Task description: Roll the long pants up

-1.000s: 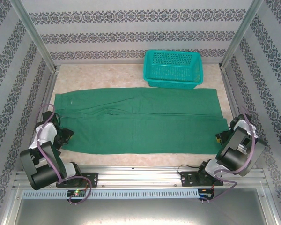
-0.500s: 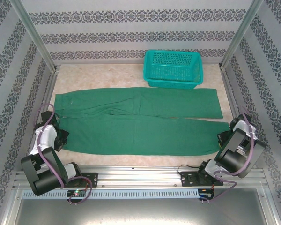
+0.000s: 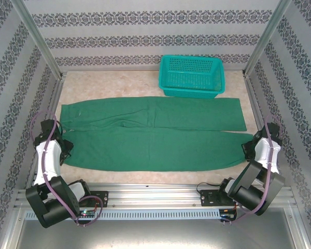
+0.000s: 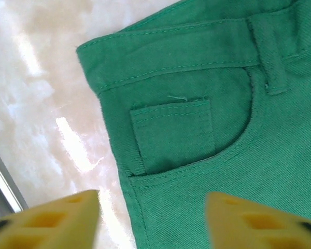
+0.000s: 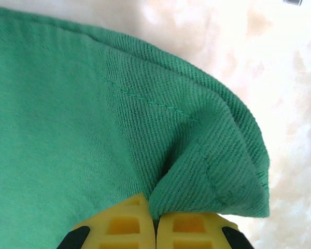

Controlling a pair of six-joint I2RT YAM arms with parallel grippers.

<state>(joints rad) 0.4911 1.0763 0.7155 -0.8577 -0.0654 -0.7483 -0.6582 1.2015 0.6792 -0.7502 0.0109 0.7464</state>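
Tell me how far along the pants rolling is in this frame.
Done: the long pants lie spread flat on the table, both legs straight. In hand: the right gripper is shut on the near leg's hem, bunching it into a small fold; the left gripper hangs open over the waistband near the coin pocket. Left: the whole roll, since no turn of fabric has formed.

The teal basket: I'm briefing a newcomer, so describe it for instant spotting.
On the table, look to the far side, right of centre. Behind the long pants stands the basket, the only rigid mesh thing, teal against flat green cloth.
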